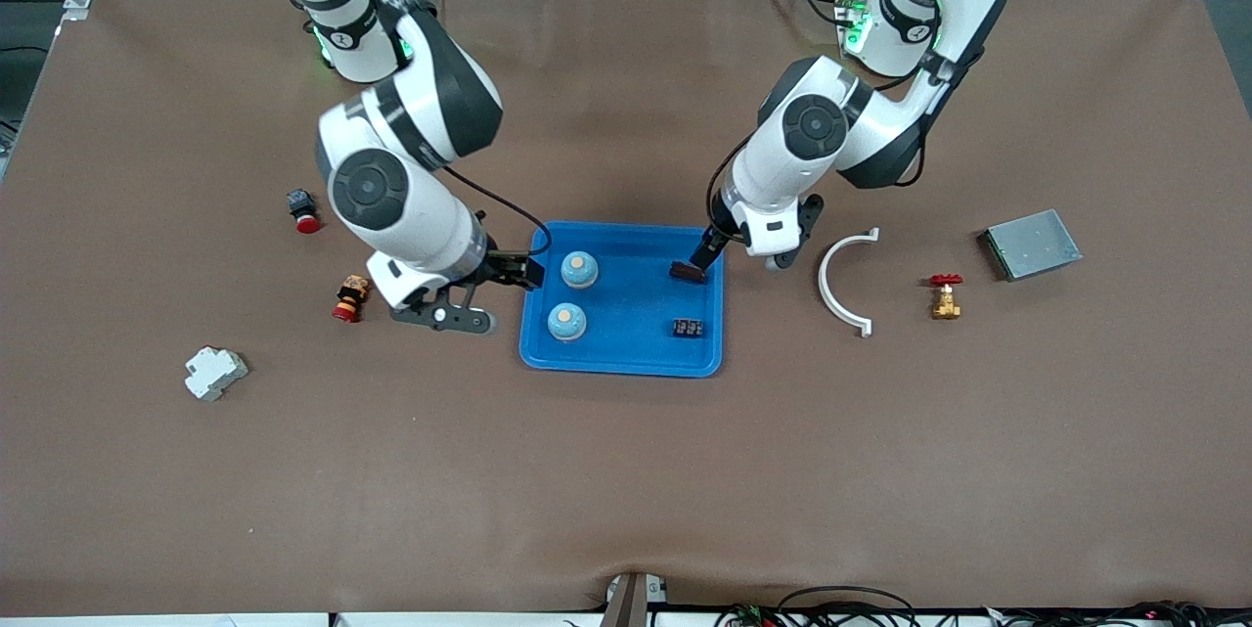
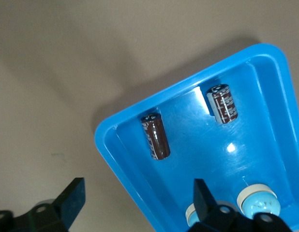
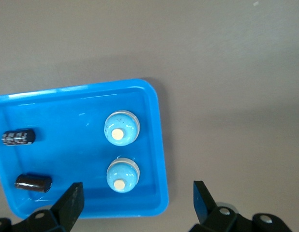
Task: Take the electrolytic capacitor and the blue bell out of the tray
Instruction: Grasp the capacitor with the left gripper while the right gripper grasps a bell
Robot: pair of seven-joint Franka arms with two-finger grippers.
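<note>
A blue tray (image 1: 626,358) sits mid-table. Two blue dome bells (image 1: 579,269) (image 1: 566,321) stand in its half toward the right arm's end. Toward the left arm's end lie a brown capacitor (image 1: 688,272) and a dark printed one (image 1: 689,327). My left gripper (image 1: 745,255) is open astride the tray's rim, holding nothing. In the left wrist view both capacitors (image 2: 156,137) (image 2: 223,103) lie free, clear of that gripper (image 2: 137,203). My right gripper (image 1: 484,294) is open over the tray's edge beside the bells (image 3: 121,127) (image 3: 123,175), empty (image 3: 135,203).
Toward the right arm's end lie a black-and-red push button (image 1: 304,209), a red-and-yellow button (image 1: 350,298) and a white breaker (image 1: 214,372). Toward the left arm's end are a white curved clip (image 1: 843,282), a brass valve with a red handle (image 1: 945,295) and a grey metal box (image 1: 1029,244).
</note>
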